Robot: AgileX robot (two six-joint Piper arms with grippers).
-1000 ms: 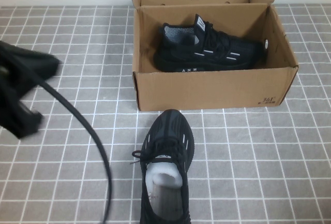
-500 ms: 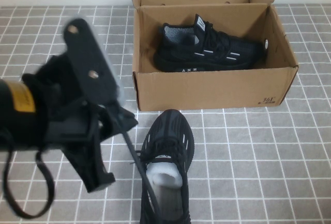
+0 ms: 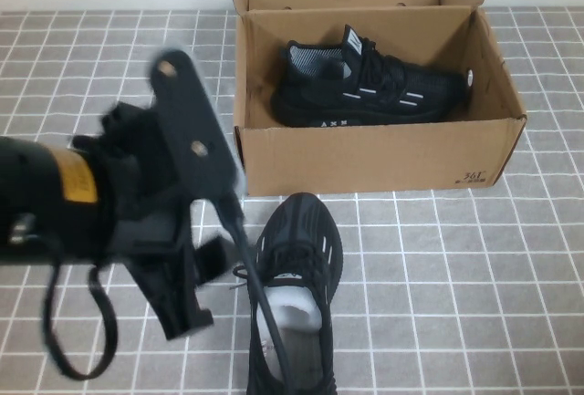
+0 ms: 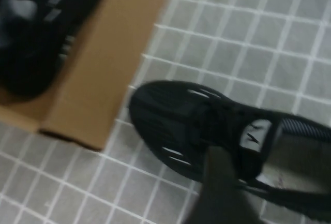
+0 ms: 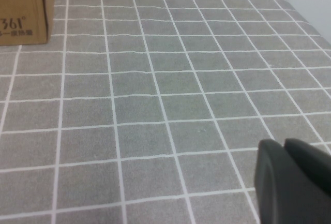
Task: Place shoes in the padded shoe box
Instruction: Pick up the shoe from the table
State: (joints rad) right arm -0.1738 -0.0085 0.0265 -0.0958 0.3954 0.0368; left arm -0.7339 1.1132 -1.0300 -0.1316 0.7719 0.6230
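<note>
One shoe is done and the second is still on the bench. The boxed shoe [image 3: 370, 85] stands upright along the far wall of the shoe box [image 3: 365, 160]. That leaves free floor along the near wall.

Your left tool [image 3: 196, 290] hangs above the bench [image 3: 456, 304]. The loose shoe [image 3: 292, 285] sits upright just beside it, toward the right arm's side. Its toe points at the box, which stands beyond the tool and near the toe. The tool is apart from the shoe and carries nothing. It is released.

I judge this to be the approach for the second pick. Next, bring the tool over the shoe's collar or laced midfoot and come down. Grip across the knit upper. It is soft and will likely give, so bite deep enough. Then lift above the near wall, turn the shoe to lie along the box, and lower it into the free strip.

Your right tool [image 5: 295, 182] sits low over bare bench, with only the box corner ahead of it. It is clenched.
</note>
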